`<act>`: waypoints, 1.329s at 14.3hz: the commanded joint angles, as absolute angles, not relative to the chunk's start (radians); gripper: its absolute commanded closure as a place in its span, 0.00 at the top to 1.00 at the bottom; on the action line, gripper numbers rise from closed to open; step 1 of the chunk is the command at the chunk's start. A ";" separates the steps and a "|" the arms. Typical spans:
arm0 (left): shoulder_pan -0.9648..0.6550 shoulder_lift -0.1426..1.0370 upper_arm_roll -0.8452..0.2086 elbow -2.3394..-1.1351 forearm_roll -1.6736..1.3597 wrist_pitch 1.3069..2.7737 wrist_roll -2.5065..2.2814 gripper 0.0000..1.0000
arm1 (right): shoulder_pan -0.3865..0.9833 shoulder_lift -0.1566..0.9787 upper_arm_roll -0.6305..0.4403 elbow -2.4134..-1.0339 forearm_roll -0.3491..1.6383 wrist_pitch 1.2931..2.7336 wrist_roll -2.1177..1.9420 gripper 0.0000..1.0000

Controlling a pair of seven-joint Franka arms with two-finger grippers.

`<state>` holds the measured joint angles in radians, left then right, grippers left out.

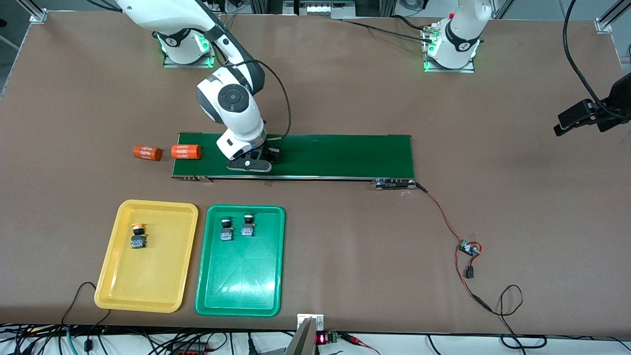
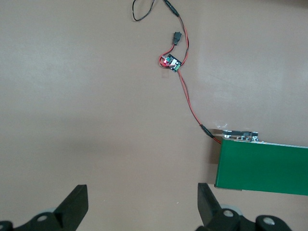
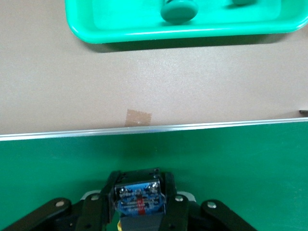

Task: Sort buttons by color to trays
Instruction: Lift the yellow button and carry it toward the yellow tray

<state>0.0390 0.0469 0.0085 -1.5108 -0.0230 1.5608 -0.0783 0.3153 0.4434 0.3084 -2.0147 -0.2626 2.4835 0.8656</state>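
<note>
Three buttons trayed; the fourth (image 3: 137, 198) sits clenched in your right gripper (image 1: 251, 159) on the belt (image 1: 335, 155). Lift straight, carry to the yellow tray (image 1: 162, 276); left gripper (image 2: 142, 204) waits, released

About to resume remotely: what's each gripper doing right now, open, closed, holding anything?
Left gripper: open, holding nothing, over bare table beside the conveyor belt.
Right gripper: fingers closed on a button, down at the belt.
</note>
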 commanded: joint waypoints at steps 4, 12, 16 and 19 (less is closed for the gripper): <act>0.041 0.029 0.008 -1.531 -0.040 1.571 -0.083 1.00 | 0.291 0.414 0.307 -1.945 -0.276 2.410 0.859 0.08; 0.041 0.029 0.005 -1.529 -0.040 1.569 -0.083 1.00 | 0.253 0.439 0.175 -1.651 -0.158 2.077 0.478 0.04; 0.041 0.031 0.005 -1.529 -0.040 1.569 -0.083 1.00 | 0.250 0.515 0.065 -1.553 -0.158 2.079 0.330 0.03; 0.041 0.031 0.005 -1.529 -0.040 1.569 -0.083 1.00 | 0.242 0.561 0.012 -1.513 -0.160 2.104 0.261 0.03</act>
<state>0.0389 0.0469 0.0069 -1.5123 -0.0230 1.5608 -0.0783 0.2411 0.5184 0.0335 -1.5723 -0.1728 2.1039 0.3058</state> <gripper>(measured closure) 0.000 0.586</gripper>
